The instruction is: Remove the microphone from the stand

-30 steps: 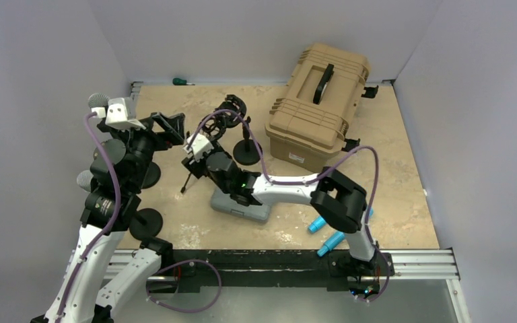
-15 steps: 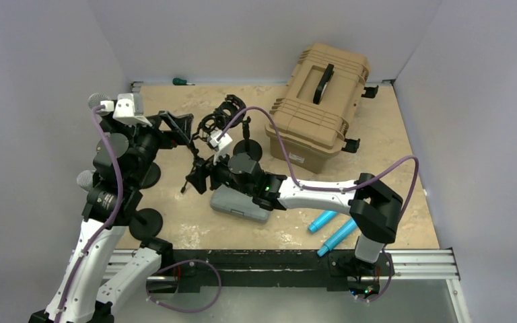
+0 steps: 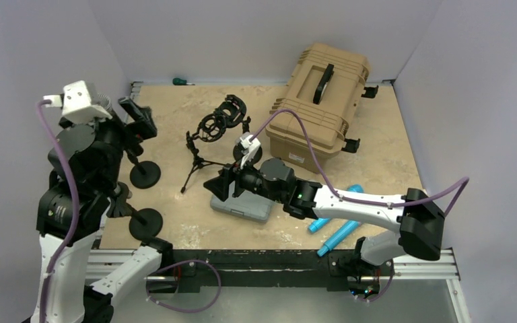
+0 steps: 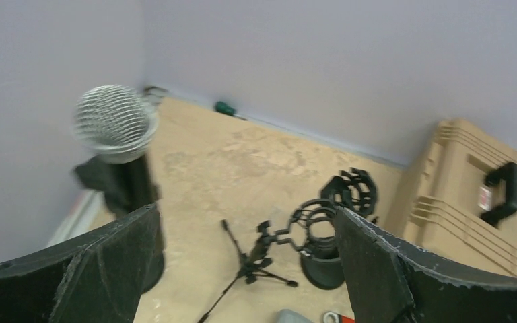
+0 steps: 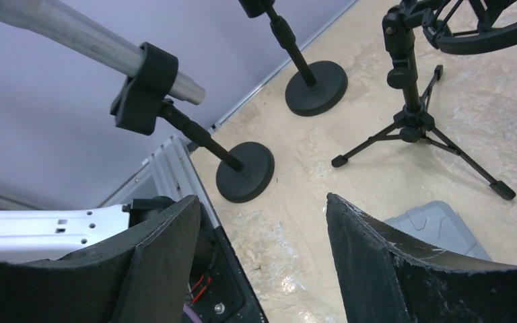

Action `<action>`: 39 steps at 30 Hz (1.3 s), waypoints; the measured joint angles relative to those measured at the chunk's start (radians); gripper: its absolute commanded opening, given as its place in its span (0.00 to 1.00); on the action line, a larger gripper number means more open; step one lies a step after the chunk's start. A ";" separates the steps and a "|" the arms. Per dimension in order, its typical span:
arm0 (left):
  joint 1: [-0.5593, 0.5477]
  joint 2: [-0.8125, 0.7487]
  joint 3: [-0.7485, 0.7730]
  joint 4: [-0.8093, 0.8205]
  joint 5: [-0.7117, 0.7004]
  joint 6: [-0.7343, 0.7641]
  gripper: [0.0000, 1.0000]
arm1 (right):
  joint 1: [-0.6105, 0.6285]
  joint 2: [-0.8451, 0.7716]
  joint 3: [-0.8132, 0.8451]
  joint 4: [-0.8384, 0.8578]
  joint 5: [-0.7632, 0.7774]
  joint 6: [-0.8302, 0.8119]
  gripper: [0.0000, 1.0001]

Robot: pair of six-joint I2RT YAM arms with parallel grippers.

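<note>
Left gripper [image 4: 246, 214], right gripper [image 5: 261, 200] agape.

Soft, even light from overhead fills all three views, leaving the tabletop [image 3: 377, 134] uniformly bright, with no glare and only faint shadows. The left wrist view is smeared throughout: the microphone [image 4: 114, 121] above and to the left of the left jaws and the tan hard case [image 4: 471, 195] to their right both have blurred edges. The right wrist view is sharper, with the tripod stand [image 5: 414, 101] beyond the right jaws crisp, while the jaws themselves sit dark and soft in the foreground.
</note>
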 measured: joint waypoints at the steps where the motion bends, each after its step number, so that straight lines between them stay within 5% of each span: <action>1: 0.000 0.000 0.027 -0.043 -0.046 -0.004 1.00 | 0.000 -0.018 -0.008 0.002 0.000 0.000 0.67; 9: 0.007 -0.023 0.051 -0.174 -0.363 0.055 1.00 | 0.000 -0.116 -0.068 0.000 0.012 -0.001 0.68; 25: 0.206 0.221 -0.069 0.051 -0.396 0.176 0.99 | 0.000 -0.352 -0.170 -0.034 0.128 -0.008 0.69; 27: 0.229 0.220 -0.098 0.082 -0.395 0.168 0.93 | 0.000 -0.356 -0.170 -0.040 0.132 -0.009 0.68; 34: 0.252 0.161 -0.280 0.251 -0.345 0.174 0.42 | 0.000 -0.356 -0.170 -0.068 0.143 -0.009 0.68; 39: 0.252 0.112 -0.330 0.299 -0.298 0.188 0.23 | 0.000 -0.327 -0.170 -0.069 0.153 -0.009 0.68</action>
